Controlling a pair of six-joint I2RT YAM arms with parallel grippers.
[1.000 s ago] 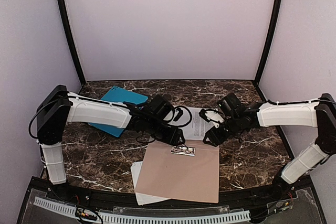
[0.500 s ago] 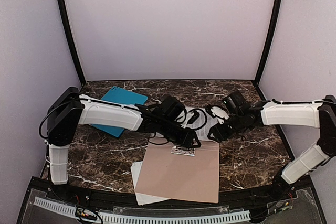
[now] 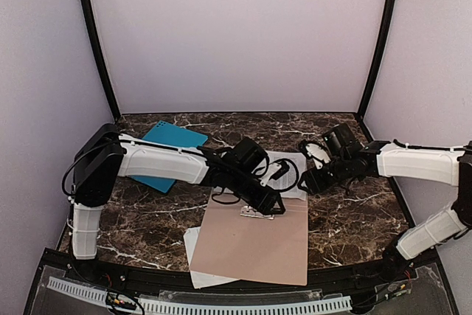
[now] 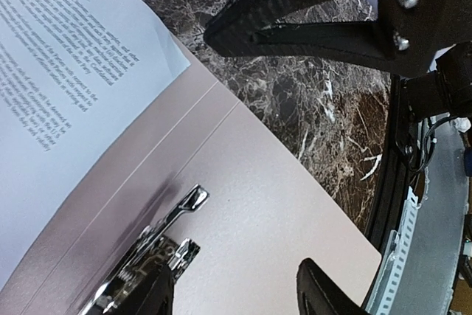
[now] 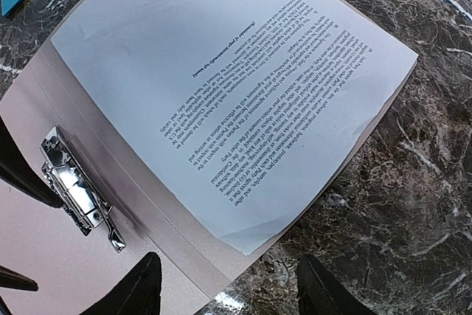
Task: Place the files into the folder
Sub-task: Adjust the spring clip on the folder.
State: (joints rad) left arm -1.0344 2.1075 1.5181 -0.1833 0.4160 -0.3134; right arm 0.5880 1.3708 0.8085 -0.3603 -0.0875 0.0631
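Note:
The tan folder (image 3: 254,248) lies open in the middle of the table, its metal clip (image 3: 257,213) near the fold. Printed files (image 3: 286,171) rest on its far flap; in the right wrist view a second sheet's corner peeks from under the top sheet (image 5: 228,86). My left gripper (image 3: 269,201) hovers open over the near flap (image 4: 258,204), one finger right beside the clip (image 4: 158,252). My right gripper (image 3: 313,182) is open above the files' right corner and the folder edge (image 5: 214,274), holding nothing. Another white sheet (image 3: 198,269) sticks out from under the folder's near left corner.
A teal blue folder (image 3: 168,151) lies at the back left, partly under my left arm. Dark marble tabletop (image 3: 354,212) shows to the right of the folder. The black front rail (image 3: 221,289) runs along the near edge.
My left gripper has slid right along the fold to the clip, closing partway and opening again. My right gripper has drawn back to the right, off the folder's right edge.

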